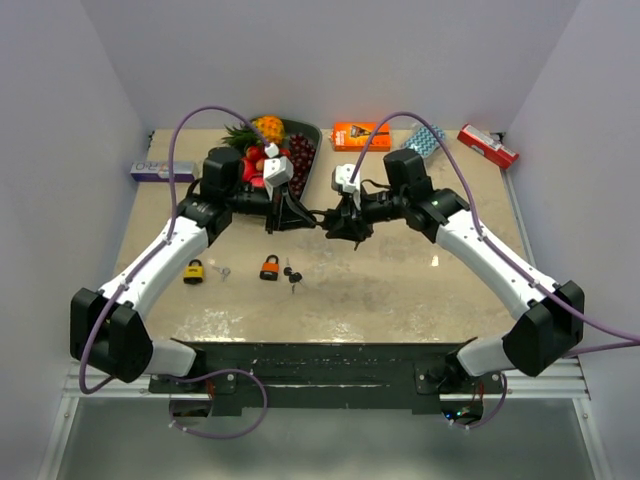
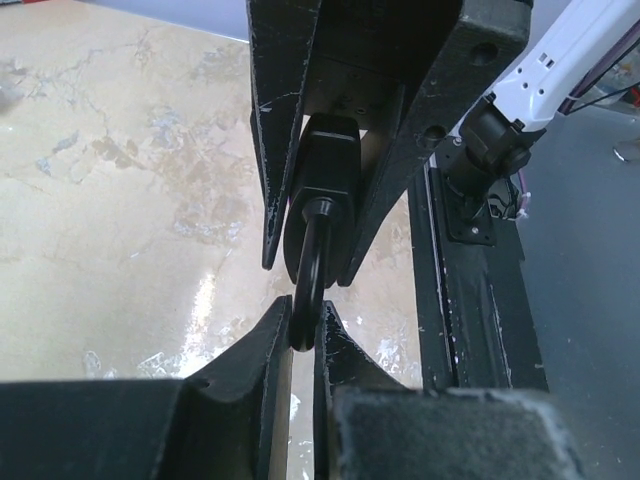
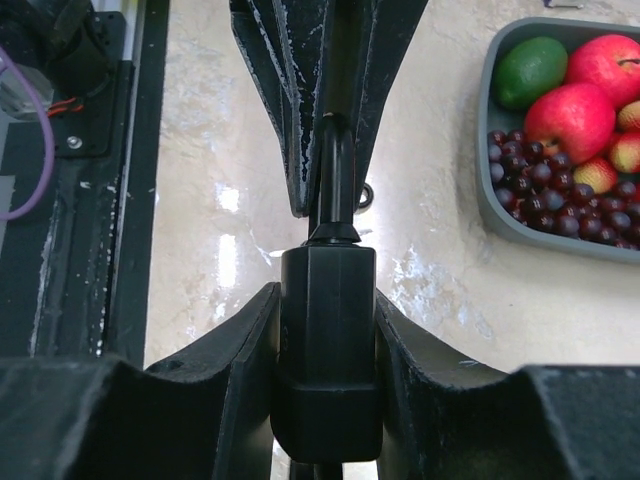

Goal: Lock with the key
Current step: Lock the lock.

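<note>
A black padlock (image 1: 328, 219) hangs in the air between both arms above the table's middle. My left gripper (image 2: 304, 318) is shut on its shackle (image 2: 307, 262). My right gripper (image 3: 328, 300) is shut on the padlock body (image 3: 328, 340), whose shackle (image 3: 336, 180) runs up between the left fingers. In the top view the left gripper (image 1: 314, 217) and right gripper (image 1: 342, 222) meet tip to tip. A black key bunch (image 1: 292, 274) lies on the table beside an orange padlock (image 1: 270, 267). A yellow padlock (image 1: 194, 270) lies with a silver key (image 1: 223, 272) further left.
A grey fruit tray (image 1: 312, 135) with apples, grapes and a pineapple stands at the back, also in the right wrist view (image 3: 486, 200). An orange box (image 1: 358, 135), a blister pack (image 1: 425, 140), a red box (image 1: 488, 146) and a purple box (image 1: 160, 170) line the back.
</note>
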Robot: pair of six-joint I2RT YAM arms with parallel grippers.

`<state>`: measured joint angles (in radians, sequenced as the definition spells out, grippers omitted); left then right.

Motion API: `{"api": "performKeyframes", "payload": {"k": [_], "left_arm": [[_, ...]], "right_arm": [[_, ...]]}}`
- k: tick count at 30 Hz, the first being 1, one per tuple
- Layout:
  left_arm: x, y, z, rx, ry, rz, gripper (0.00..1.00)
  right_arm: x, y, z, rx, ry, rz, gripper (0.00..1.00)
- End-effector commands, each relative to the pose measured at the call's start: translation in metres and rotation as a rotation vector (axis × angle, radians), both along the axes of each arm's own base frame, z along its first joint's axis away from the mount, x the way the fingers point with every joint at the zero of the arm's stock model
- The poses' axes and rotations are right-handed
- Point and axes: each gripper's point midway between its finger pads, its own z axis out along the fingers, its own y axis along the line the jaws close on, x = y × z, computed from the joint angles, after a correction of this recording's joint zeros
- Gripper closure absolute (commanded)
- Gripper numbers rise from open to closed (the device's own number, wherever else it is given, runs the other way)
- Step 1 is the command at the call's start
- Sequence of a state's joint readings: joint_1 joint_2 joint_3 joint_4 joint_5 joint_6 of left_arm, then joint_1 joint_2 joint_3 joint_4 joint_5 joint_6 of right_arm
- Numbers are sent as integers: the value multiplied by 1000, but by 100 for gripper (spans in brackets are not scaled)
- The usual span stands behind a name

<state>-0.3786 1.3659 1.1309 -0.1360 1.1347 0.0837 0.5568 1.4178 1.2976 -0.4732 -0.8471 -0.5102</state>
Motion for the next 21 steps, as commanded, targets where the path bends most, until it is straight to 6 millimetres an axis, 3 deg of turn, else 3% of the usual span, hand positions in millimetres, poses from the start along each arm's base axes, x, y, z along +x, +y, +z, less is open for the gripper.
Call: {"api": "performKeyframes", "payload": {"k": [1, 9, 11, 12, 14, 15, 16, 19, 21], "left_arm": [[28, -6, 52, -70, -150, 56, 100], [42, -7, 68, -31, -304, 3, 100], [39, -5, 61, -2, -286, -14, 100], [38, -5, 64, -2, -315, -28, 100], [34, -4, 61, 6, -305, -45, 100], [31, -4, 61, 1, -302, -56, 100], [29, -4, 59, 4, -293, -62, 100], [25, -1, 56, 13, -295, -77, 100], [24, 1, 54, 15, -304, -85, 100]], "right_arm": [[-19, 2, 1, -2, -19, 75, 100], [-19, -10, -18, -66, 47, 23, 99], [-17, -13, -20, -82, 56, 10, 90], [-17, -15, -22, -88, 58, 5, 79], [-14, -18, -21, -91, 58, -6, 69], [-14, -19, -20, -88, 54, -9, 56], [-11, -21, -19, -86, 53, -19, 50], [-5, -26, -11, -73, 42, -44, 42], [-3, -29, -7, -66, 40, -58, 31]]}}
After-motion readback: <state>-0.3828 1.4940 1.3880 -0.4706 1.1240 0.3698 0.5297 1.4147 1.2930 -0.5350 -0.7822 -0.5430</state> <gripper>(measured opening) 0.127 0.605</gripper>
